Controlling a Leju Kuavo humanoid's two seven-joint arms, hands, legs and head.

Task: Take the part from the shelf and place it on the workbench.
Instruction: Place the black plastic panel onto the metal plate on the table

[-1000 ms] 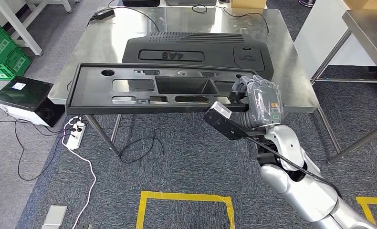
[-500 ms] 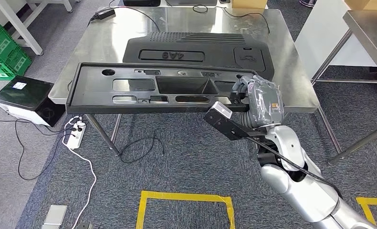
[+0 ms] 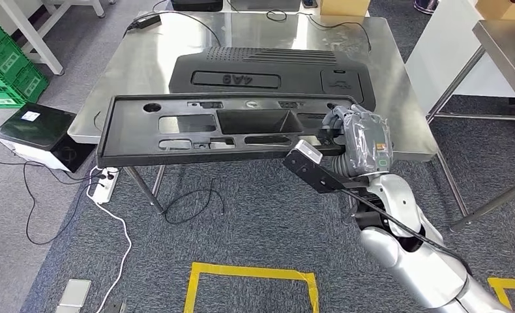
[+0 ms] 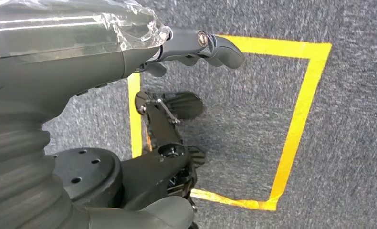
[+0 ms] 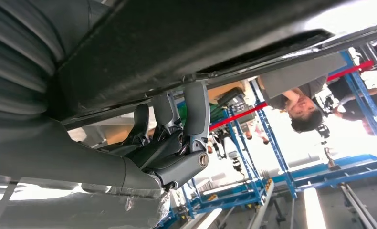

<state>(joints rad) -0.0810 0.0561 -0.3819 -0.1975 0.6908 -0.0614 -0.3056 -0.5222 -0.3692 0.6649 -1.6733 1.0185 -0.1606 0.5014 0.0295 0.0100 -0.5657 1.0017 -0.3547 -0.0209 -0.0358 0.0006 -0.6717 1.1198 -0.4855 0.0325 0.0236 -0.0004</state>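
Fingers (image 5: pixel 186 119) of right hand (image 3: pixel 361 140) gripping panel (image 3: pixel 209 127) end, hovering over table (image 3: pixel 398 117) edge; lowering level advised. Left hand (image 4: pixel 196 45) hanging, holding nothing.

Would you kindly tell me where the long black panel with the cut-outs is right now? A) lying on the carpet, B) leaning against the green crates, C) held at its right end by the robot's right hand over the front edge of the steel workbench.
C: the right hand grips the long black panel at its right end, over the steel workbench's front edge.
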